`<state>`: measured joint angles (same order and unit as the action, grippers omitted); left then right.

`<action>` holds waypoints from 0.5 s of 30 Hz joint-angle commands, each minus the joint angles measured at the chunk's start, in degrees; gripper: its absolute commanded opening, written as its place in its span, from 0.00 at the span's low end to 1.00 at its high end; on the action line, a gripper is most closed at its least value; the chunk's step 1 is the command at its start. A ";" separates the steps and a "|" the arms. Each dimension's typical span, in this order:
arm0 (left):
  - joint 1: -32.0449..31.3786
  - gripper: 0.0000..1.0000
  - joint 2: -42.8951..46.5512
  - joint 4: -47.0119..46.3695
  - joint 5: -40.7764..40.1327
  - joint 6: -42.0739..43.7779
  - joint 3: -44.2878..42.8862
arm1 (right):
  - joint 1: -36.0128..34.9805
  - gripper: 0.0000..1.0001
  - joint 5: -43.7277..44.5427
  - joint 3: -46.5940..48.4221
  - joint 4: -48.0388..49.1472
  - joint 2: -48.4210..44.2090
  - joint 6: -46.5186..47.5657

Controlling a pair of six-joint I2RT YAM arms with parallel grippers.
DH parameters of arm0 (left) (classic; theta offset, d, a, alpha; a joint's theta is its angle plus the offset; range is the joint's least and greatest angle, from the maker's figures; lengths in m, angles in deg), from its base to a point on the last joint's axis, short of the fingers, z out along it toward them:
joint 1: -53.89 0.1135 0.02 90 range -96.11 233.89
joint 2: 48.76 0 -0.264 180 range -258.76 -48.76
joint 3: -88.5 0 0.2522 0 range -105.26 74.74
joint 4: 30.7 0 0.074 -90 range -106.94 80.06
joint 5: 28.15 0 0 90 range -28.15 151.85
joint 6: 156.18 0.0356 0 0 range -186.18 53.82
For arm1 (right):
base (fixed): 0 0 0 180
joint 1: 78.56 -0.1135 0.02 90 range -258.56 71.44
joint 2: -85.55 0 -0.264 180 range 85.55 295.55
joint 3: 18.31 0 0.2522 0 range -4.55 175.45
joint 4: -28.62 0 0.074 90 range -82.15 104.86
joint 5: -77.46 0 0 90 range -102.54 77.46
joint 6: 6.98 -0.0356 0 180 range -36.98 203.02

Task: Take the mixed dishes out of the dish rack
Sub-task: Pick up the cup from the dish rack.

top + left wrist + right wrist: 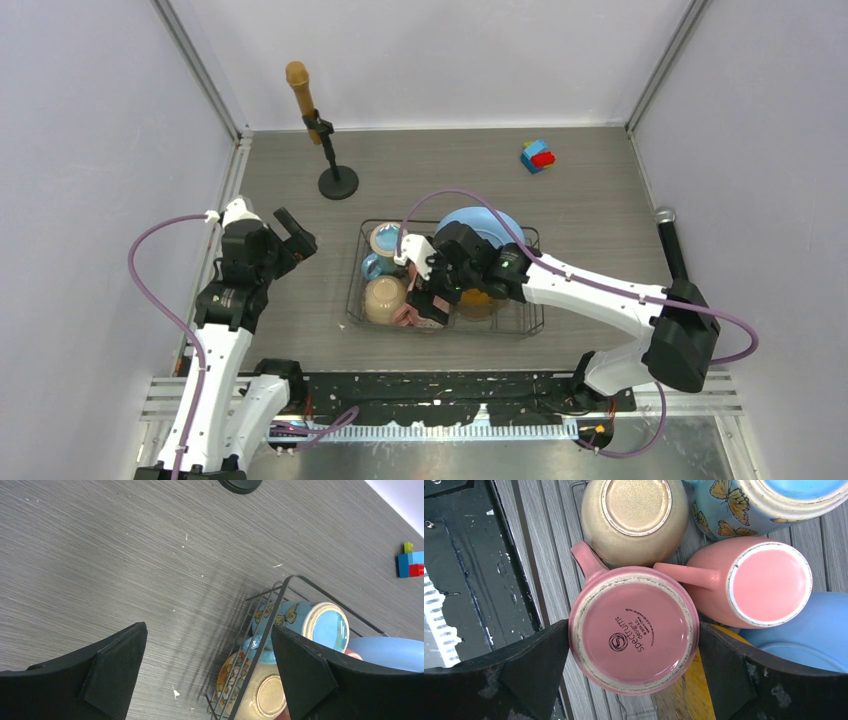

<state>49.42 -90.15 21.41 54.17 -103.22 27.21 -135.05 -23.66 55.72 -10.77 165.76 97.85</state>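
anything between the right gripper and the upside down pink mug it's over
Nothing visible does. The right gripper is open, with a finger on each side of the upturned pink mug. The handle of the second pink mug and the beige bowl crowd it, but neither lies between the jaws and the mug.

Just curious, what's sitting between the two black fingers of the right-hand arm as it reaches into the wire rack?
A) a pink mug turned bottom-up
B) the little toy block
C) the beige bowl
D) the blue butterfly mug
A: the right wrist view shows a pink mug, base up with a printed maker's mark, framed between the open fingers of the right gripper.
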 commanded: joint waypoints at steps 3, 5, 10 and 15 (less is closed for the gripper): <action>0.20 0.99 0.23 -2.07 0.23 0.73 -0.08 | -0.72 1.00 5.70 0.42 -1.81 3.67 -1.31; 0.20 0.99 0.30 -2.03 0.21 0.67 -0.03 | -0.80 1.00 5.75 0.64 -2.44 4.13 -1.75; 0.19 0.99 0.30 -2.03 0.07 0.65 -0.08 | -1.30 1.00 8.16 1.33 -3.80 4.69 -4.57; 0.22 0.99 -0.03 -2.17 0.34 0.47 -0.15 | -1.56 1.00 10.24 3.27 -6.88 5.87 -11.57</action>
<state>49.42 -90.15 21.41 54.17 -103.22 27.21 -136.60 -18.74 58.35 -12.74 168.03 93.20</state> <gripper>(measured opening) 0.988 1.000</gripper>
